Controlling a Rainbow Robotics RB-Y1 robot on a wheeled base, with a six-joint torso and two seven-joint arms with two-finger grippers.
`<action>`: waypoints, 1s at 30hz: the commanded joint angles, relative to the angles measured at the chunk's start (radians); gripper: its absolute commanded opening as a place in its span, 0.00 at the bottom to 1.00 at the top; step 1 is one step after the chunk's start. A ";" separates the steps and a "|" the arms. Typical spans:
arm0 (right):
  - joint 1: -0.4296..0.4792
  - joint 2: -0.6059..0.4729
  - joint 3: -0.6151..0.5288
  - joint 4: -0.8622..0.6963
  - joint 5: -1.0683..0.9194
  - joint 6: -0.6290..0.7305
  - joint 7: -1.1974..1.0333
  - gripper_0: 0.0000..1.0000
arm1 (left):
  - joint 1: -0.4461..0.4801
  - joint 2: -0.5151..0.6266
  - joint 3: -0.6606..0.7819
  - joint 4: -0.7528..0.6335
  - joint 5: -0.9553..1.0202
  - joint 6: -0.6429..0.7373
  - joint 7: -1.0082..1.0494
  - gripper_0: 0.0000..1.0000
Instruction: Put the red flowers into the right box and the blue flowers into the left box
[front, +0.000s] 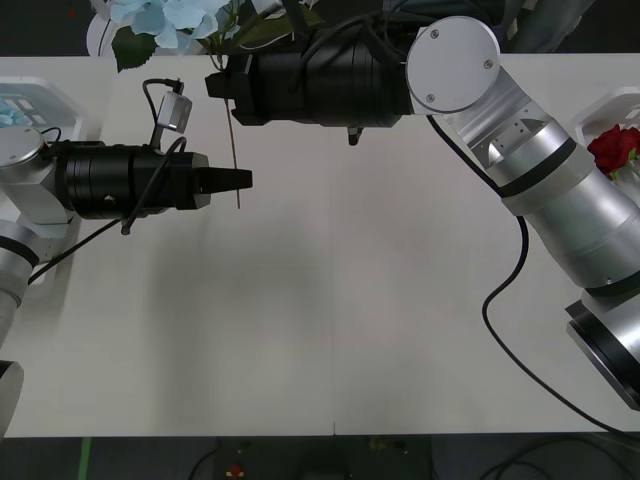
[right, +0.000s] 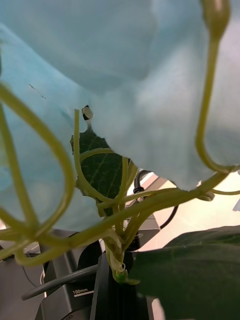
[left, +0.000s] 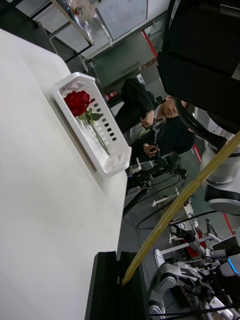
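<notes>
A blue flower (front: 165, 18) with a pale blue head and dark leaves is held over the table's far left. My right gripper (front: 222, 85) is shut on its stem just under the head (right: 120, 65), the black fingers (right: 112, 295) pinching the green stalk. The thin tan stem (front: 236, 160) hangs down, and my left gripper (front: 240, 180) is shut on its lower part (left: 170, 215). One red flower (front: 615, 148) lies in the right box (front: 598, 108), which also appears across the table (left: 107, 150) with the rose (left: 77, 102) inside. The left box (front: 50, 95) holds something pale blue.
The left arm's cable (front: 150, 200) loops by its wrist, and the right arm's cable (front: 510, 300) trails over the table's right side. Bare white tabletop (front: 330, 320) stretches between the arms. The held flower's green leaves (front: 265, 25) are over the far edge.
</notes>
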 joint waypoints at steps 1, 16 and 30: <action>-0.051 0.029 0.014 -0.021 0.004 -0.031 0.049 0.24 | -0.046 -0.011 -0.018 -0.021 0.013 -0.006 0.062 0.00; -0.051 0.028 0.016 -0.021 0.013 -0.055 0.059 0.92 | -0.045 0.075 0.022 -0.021 0.002 -0.030 0.092 0.00; -0.058 -0.116 0.016 -0.023 -0.079 0.070 0.208 0.92 | -0.008 0.301 0.358 -0.021 -0.444 -0.006 0.097 0.00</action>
